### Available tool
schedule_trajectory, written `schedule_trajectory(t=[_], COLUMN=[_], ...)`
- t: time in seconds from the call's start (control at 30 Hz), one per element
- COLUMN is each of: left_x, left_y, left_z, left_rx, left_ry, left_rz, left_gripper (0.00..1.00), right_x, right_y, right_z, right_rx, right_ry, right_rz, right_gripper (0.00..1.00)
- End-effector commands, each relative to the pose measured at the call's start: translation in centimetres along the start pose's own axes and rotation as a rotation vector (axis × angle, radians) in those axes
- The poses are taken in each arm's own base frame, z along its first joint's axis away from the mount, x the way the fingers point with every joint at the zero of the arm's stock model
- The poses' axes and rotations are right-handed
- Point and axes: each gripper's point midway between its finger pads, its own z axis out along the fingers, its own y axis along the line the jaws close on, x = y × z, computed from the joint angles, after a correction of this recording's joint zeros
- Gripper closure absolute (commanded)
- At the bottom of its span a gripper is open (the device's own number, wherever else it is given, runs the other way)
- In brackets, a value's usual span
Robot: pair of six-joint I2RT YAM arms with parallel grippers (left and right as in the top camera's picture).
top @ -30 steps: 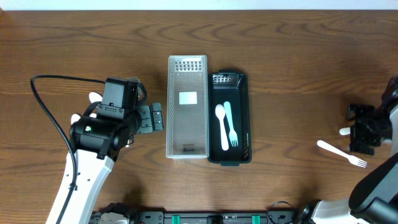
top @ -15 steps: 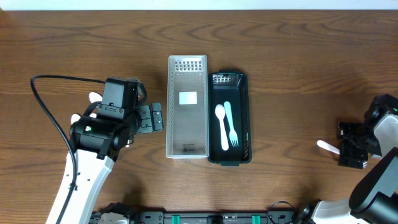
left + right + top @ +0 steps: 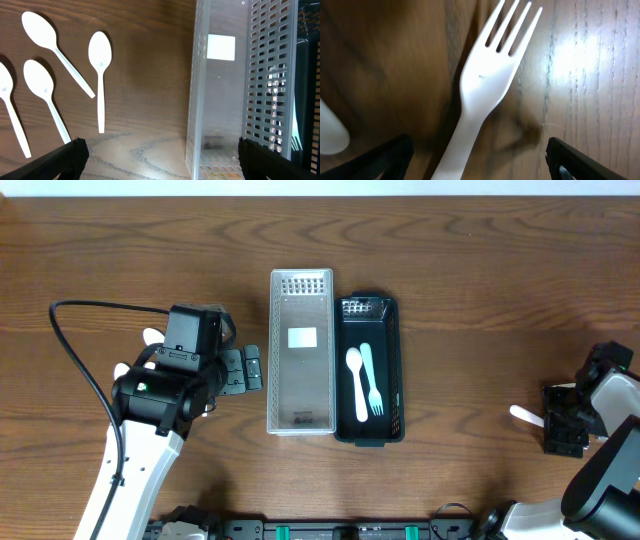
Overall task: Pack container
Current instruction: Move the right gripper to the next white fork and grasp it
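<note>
The black container [image 3: 398, 370] stands at the table's middle with a white spoon [image 3: 354, 375] and a pale fork [image 3: 371, 385] lying in it. A clear perforated tray [image 3: 301, 352] lies against its left side. At the far right my right gripper [image 3: 563, 420] hangs low over a white fork [image 3: 487, 80] on the table; it is open, one finger on each side of the fork's handle and not touching it. My left gripper [image 3: 245, 368] is open just left of the clear tray [image 3: 235, 90], holding nothing.
Several white spoons [image 3: 100, 75] lie on the wood left of the clear tray, partly hidden under the left arm in the overhead view. A black cable [image 3: 75, 355] loops out to the left of that arm.
My right gripper has moved toward the table's front and slightly left, coming down over the white fork so that it covers most of it. Its jaws have narrowed a little. The left arm is still.
</note>
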Motion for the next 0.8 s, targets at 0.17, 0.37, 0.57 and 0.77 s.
schedule_trajectory(t=[0.17,0.37,0.57,0.77], left_x=[-0.42,-0.42,-0.42,-0.42], left_y=[0.24,0.24,0.24,0.24], left_z=[-0.37,-0.37,-0.37,-0.37], left_rx=[-0.01,-0.01,-0.01,-0.01], left_ry=[-0.016,-0.016,-0.016,-0.016], left_rz=[0.012,0.012,0.012,0.012], left_gripper=[0.02,0.02,0.02,0.02], right_x=[-0.57,-0.46,-0.46,-0.46], right_y=[-0.9,-0.97,-0.96,-0.95], right_z=[0.46,0.46,0.46,0.46], right_rx=[0.029,0.032,0.031,0.031], right_ry=[-0.029,-0.024,-0.024,-0.024], right_rz=[0.024,0.024,0.023,0.023], right_gripper=[0.33,0.51,0.69,0.82])
